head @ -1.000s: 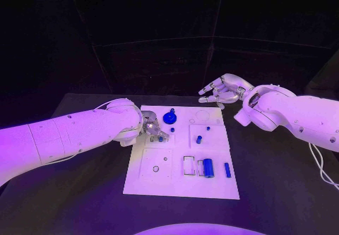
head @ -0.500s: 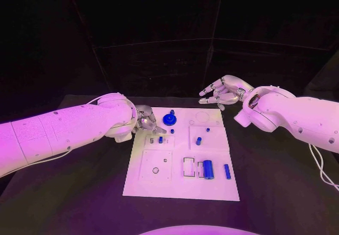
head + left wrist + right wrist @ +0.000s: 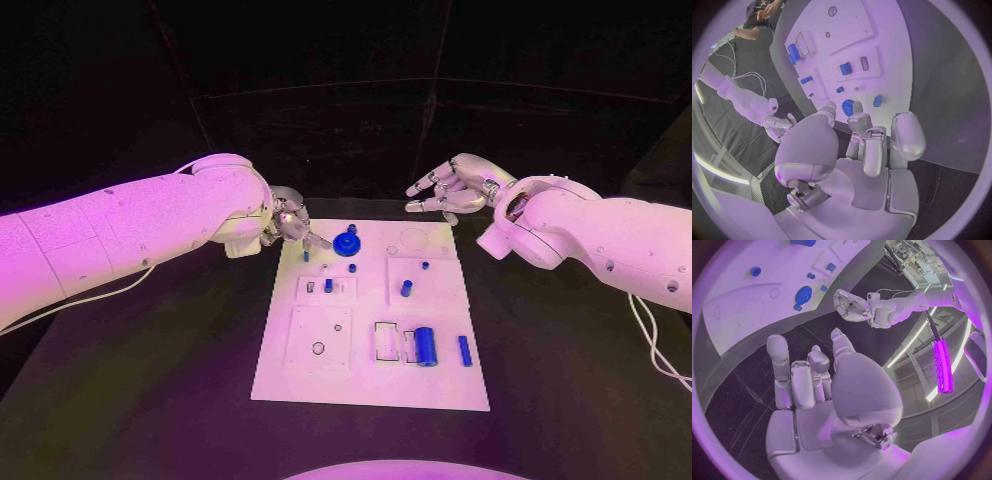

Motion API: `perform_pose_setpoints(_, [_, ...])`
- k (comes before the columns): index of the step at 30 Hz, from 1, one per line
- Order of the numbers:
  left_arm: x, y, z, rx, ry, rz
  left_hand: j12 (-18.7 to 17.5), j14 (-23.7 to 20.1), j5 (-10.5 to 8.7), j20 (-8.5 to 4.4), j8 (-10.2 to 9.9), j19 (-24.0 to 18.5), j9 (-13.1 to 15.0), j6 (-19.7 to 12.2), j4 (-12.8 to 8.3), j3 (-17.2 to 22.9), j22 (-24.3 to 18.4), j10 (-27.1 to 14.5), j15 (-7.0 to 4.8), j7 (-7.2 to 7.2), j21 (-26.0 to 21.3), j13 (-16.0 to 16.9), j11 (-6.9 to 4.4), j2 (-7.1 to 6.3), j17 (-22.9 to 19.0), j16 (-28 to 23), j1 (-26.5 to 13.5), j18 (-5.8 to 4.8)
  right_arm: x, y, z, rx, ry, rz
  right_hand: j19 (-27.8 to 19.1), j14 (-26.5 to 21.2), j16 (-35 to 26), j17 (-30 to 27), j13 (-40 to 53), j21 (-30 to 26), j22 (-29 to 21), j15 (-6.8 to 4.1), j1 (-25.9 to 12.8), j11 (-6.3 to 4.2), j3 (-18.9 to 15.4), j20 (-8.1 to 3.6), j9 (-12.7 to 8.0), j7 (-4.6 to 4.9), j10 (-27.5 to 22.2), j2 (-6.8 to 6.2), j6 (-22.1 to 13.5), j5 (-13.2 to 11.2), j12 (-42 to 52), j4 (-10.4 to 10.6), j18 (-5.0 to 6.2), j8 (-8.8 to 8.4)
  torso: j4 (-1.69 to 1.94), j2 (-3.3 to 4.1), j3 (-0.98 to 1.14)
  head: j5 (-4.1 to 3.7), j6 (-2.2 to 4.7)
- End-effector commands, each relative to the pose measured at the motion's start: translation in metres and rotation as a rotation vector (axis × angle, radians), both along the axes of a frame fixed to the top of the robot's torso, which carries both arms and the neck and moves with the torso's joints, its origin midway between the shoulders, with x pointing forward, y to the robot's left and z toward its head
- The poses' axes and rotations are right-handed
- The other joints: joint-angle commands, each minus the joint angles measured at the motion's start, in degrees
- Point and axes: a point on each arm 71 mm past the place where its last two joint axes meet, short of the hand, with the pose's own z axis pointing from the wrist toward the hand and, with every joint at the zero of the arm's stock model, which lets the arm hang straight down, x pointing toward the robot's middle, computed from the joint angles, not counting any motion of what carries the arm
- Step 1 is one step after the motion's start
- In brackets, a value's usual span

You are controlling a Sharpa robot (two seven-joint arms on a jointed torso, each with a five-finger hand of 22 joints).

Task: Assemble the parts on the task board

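Observation:
The white task board (image 3: 369, 385) lies in the middle of the black table. A round blue knob (image 3: 346, 241) stands near its far edge, with small blue pegs (image 3: 351, 267) behind it toward me. A blue cylinder (image 3: 426, 344) and a thin blue bar (image 3: 464, 348) lie at the near right. My left hand (image 3: 289, 228) hovers at the board's far left corner, fingers apart and holding nothing. A small blue piece (image 3: 306, 255) lies on the board just below its fingertips (image 3: 854, 107). My right hand (image 3: 454, 185) hangs beyond the far right corner, fingers spread, nothing in it.
Bare black table (image 3: 130, 400) surrounds the board on every side. In the right wrist view the board (image 3: 748, 310) and knob (image 3: 804, 292) lie beyond my right hand (image 3: 811, 380), with the left hand (image 3: 851, 305) across from it.
My left hand has drawn back from over the board's left slots to its far left corner. A small blue piece it had covered now shows. The right hand has stayed put.

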Motion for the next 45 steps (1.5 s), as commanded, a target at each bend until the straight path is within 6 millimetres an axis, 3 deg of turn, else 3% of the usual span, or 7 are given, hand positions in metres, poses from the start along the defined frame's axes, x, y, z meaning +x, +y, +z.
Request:
perform_pose_setpoints(1, [0.004,0.003,-0.003,0.044,0.075,-0.022,-0.18,6.15,-0.22,0.15,-0.27,0.14,-0.16,-0.03,-0.04,-0.45,0.08,-0.4,0.36,0.04,-0.17,-0.05,0.1,0.21,15.09,0.18,0.69,0.25,0.0,0.001,0.001,-0.001,0.0,0.008,0.27,2.04,-0.09,0.13,0.03,-0.23,0.0,-0.13,-0.45,-0.03,-0.35,0.03,0.06,-0.2,0.22,0.28,-0.17,0.49,0.01,0.07,0.98,0.31,0.0,0.06,-0.03,0.12,0.05])
perform_pose_setpoints(4, [0.013,0.006,-0.005,0.059,0.074,-0.002,-0.12,6.15,-0.21,0.16,-0.33,0.18,-0.3,0.0,0.01,-0.64,0.12,-0.37,0.37,0.06,-0.17,-0.01,0.11,0.52,15.09,0.18,1.03,0.24,0.001,0.002,0.001,0.0,-0.001,0.008,0.27,2.04,-0.09,0.13,0.03,-0.23,0.0,-0.13,-0.45,-0.03,-0.35,0.03,0.06,-0.2,0.22,0.28,-0.17,0.49,0.01,0.07,0.98,0.31,0.02,0.08,-0.09,0.2,-0.03])
perform_pose_setpoints(12, [0.028,0.014,-0.013,0.126,0.037,0.031,0.29,6.15,-0.21,0.17,-0.36,0.38,-0.55,0.25,0.31,-1.18,0.49,-0.07,0.37,0.03,0.05,0.41,0.1,1.07,15.09,0.18,1.3,0.16,0.0,0.005,0.001,-0.002,-0.002,0.016,0.32,2.06,-0.05,0.2,-0.1,-0.2,0.08,-0.13,-0.45,-0.04,-0.35,0.03,0.06,-0.2,0.17,0.34,-0.17,0.61,-0.13,0.1,0.97,0.31,-0.01,0.01,0.05,0.28,-0.3])
perform_pose_setpoints(15, [0.031,0.015,-0.016,0.132,0.034,0.038,0.45,6.15,-0.21,0.17,-0.36,0.48,-0.65,0.41,0.5,-1.5,0.66,0.07,0.36,0.0,0.16,0.55,0.07,1.27,15.09,0.18,1.31,0.13,0.0,0.006,0.001,-0.002,-0.003,0.017,0.35,2.06,-0.06,0.2,-0.13,-0.18,0.13,-0.13,-0.42,-0.05,-0.33,0.03,0.06,-0.21,0.16,0.41,-0.18,0.71,-0.17,0.1,0.96,0.31,-0.04,0.01,0.01,0.25,-0.29])
perform_pose_setpoints(45, [0.034,0.004,-0.033,0.11,0.049,0.017,0.97,6.15,-0.04,0.08,-0.54,0.95,-1.68,1.15,0.07,-2.56,1.49,0.52,0.26,-0.13,0.64,0.78,-0.06,3.74,15.09,0.18,4.04,-0.03,0.0,0.008,0.001,-0.006,0.001,0.021,0.36,2.07,-0.07,0.21,-0.09,-0.21,0.07,-0.15,-0.28,-0.07,-0.26,0.02,0.06,-0.22,0.21,0.6,-0.19,0.89,-0.08,0.09,0.97,0.3,0.08,-0.06,0.04,0.36,-0.58])
